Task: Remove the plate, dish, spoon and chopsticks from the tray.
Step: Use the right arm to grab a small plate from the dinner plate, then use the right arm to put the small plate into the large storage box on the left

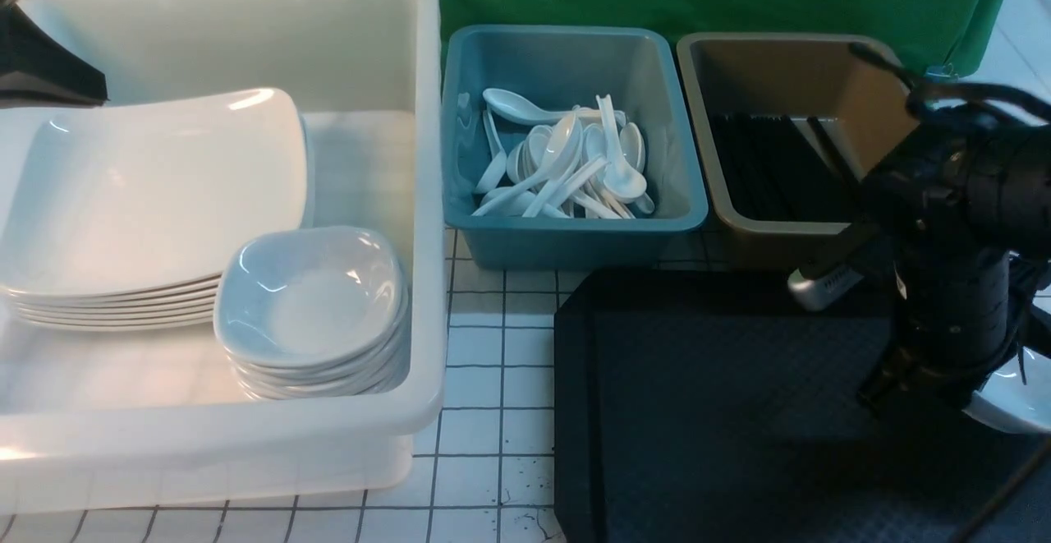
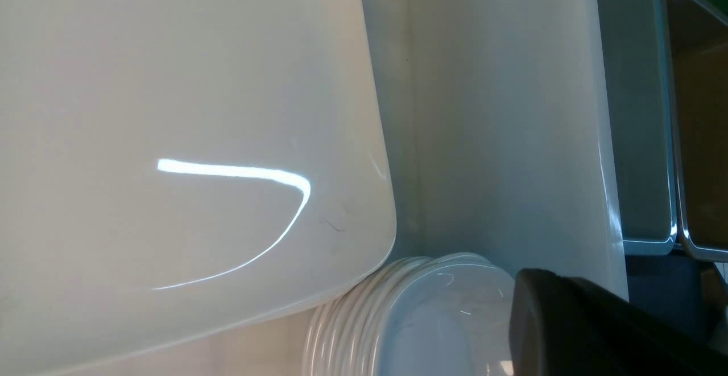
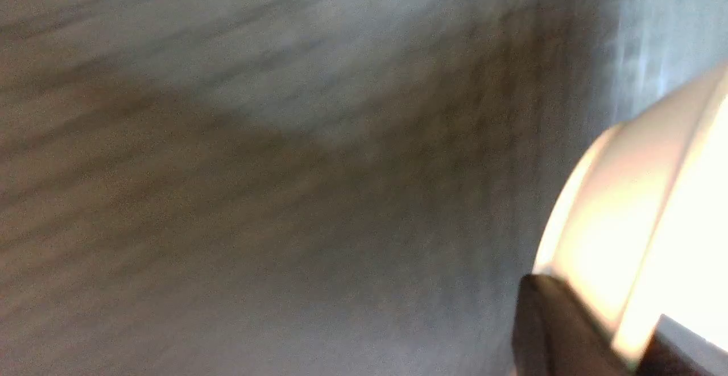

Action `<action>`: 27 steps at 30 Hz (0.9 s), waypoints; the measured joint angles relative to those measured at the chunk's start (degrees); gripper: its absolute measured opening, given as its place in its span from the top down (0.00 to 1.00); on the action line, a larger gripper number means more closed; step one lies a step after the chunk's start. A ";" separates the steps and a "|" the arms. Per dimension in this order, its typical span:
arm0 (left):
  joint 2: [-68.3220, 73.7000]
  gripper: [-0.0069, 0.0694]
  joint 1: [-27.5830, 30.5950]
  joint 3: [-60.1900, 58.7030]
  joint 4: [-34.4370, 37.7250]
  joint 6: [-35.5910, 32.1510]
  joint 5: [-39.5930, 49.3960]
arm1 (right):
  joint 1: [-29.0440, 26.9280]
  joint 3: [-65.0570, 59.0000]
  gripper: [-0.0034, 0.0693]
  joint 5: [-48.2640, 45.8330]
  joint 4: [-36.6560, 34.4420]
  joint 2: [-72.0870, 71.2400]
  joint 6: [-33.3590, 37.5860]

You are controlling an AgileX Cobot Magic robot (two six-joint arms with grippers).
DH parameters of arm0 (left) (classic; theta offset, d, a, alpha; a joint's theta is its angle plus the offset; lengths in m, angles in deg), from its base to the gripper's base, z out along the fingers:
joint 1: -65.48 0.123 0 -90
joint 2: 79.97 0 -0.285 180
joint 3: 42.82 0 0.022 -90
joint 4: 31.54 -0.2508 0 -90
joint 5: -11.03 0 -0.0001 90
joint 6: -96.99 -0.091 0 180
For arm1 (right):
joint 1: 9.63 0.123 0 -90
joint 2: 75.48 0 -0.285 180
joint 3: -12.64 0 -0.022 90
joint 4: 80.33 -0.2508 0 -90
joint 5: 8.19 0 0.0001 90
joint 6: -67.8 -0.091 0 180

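Right hand (image 3: 617,344) pinching white dish (image 1: 1014,403) rim over black tray (image 1: 698,411), left hand (image 2: 546,319) closed above stacked plates (image 1: 148,190) in white tub (image 1: 246,436).

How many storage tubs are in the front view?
3: white tub at left, teal tub in the middle, brown tub at right, partly behind the right arm.
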 joint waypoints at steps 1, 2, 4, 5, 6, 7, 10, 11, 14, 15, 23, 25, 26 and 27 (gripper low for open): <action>0.00 0.89 0.00 0.00 0.09 0.05 0.00 | 1.20 0.87 0.90 -0.53 -1.09 -1.51 0.00; 0.00 0.89 0.00 0.00 0.13 0.05 0.00 | 2.82 2.67 0.90 -1.00 -3.34 -4.51 0.18; 0.00 0.89 0.00 0.00 0.13 0.16 -0.02 | 6.08 6.12 0.90 -1.24 -6.10 -8.50 0.41; 0.00 0.89 0.00 0.00 0.13 0.16 -0.12 | 8.06 8.73 0.90 -1.07 -7.36 -10.16 0.62; 0.00 0.89 0.00 0.00 0.13 0.18 -0.12 | 8.48 9.87 0.90 -1.00 -7.60 -10.46 0.66; 0.00 0.89 0.00 0.00 0.13 0.22 -0.29 | 11.42 14.04 0.90 0.01 -9.03 -11.89 1.37; 0.00 0.89 0.00 0.00 0.13 0.48 -0.49 | 17.99 22.08 0.90 4.11 -11.76 -12.08 5.38; 0.00 0.89 0.00 0.00 0.13 0.56 -0.55 | 20.22 24.98 0.90 6.52 -13.08 -11.25 7.54; 0.00 0.89 0.00 0.00 0.13 0.61 -0.82 | 26.19 30.01 0.90 11.97 -15.02 -7.35 12.14; 0.00 0.89 0.00 0.00 0.13 0.61 -0.87 | 28.35 31.78 0.90 14.14 -15.38 -5.41 13.75; 0.00 0.89 0.00 0.00 -0.79 0.61 -0.87 | 34.32 36.92 0.90 23.15 -15.82 11.88 26.24; 0.00 0.89 0.00 0.00 -1.21 0.61 -0.87 | 34.33 36.92 0.90 24.63 -15.13 15.00 27.37; 0.00 0.89 0.00 0.00 -1.49 0.61 -0.87 | 34.38 37.15 0.90 26.72 -14.60 16.57 27.94; 0.00 0.89 0.00 0.00 -1.64 0.61 -0.87 | 34.38 37.30 0.90 26.96 -14.40 17.64 28.08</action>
